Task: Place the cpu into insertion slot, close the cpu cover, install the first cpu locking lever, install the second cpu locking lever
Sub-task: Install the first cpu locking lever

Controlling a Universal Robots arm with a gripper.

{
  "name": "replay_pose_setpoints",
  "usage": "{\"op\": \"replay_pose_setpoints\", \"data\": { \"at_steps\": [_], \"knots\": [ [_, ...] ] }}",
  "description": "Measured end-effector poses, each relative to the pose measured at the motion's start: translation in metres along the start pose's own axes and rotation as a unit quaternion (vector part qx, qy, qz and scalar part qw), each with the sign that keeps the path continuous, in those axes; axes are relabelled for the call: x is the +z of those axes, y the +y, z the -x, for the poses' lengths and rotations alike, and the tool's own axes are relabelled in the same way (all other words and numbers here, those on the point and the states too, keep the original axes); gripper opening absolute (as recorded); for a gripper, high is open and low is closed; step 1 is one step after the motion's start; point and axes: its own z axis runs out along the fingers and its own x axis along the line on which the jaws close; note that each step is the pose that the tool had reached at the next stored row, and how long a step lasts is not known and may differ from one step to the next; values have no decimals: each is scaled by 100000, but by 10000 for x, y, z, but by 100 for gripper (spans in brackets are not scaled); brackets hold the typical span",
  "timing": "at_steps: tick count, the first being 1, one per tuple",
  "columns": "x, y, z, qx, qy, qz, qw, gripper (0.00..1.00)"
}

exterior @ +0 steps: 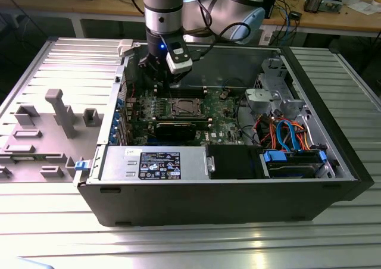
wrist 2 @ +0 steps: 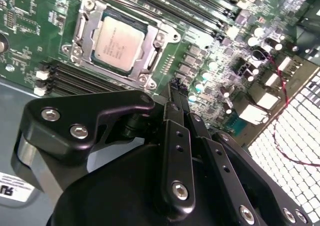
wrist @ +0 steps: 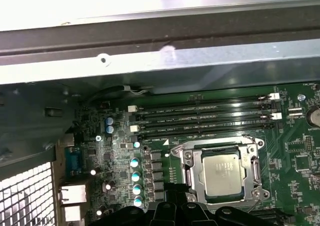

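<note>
Gripper above motherboard, CPU seated in socket

Gripper (wrist 2: pixel 179 98), black with metal-screwed finger links, hangs over the green motherboard (exterior: pixel 220 111) inside the open black desktop case (exterior: pixel 226 203). In the second wrist view its fingers (wrist 2: pixel 175 111) sit close together, tips almost touching, nothing seen between them; holds nothing. In the exterior view the gripper (exterior: pixel 156 78) sits above the board's far edge, just toward the exterior view's left of the socket and apart from it.

Small flat square silver-grey cpu (wrist: pixel 224 174) lies flat inside the insertion slot (wrist: pixel 189 158), the square silver-rimmed socket in the green board; also seen in the second wrist view (wrist 2: pixel 116 42) and the exterior view (exterior: pixel 182 108). Thin silvery metal cpu cover (wrist: pixel 256 172) frames the chip, lying down flat around it, chip face showing through its window. Lever positions cannot tell.

Long black memory slots (wrist: pixel 205 118) run just beside the socket. Grey power supply box (exterior: pixel 156 163) fills the case's near side; blue and orange cables (exterior: pixel 286 132) sit toward the exterior view's right.
</note>
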Motion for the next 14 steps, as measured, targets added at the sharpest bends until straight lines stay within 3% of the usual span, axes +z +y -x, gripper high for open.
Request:
{"op": "replay_pose_setpoints", "data": {
  "at_steps": [3,6,9,14],
  "knots": [
    [-1,-4,-47,-270,6,15,100000,11],
    [-1,-5,-54,-2697,57,88,99964,11],
    [-1,16,-95,-2945,60,91,99957,11],
    [0,106,-112,-3288,67,96,99946,11]
  ]
}}
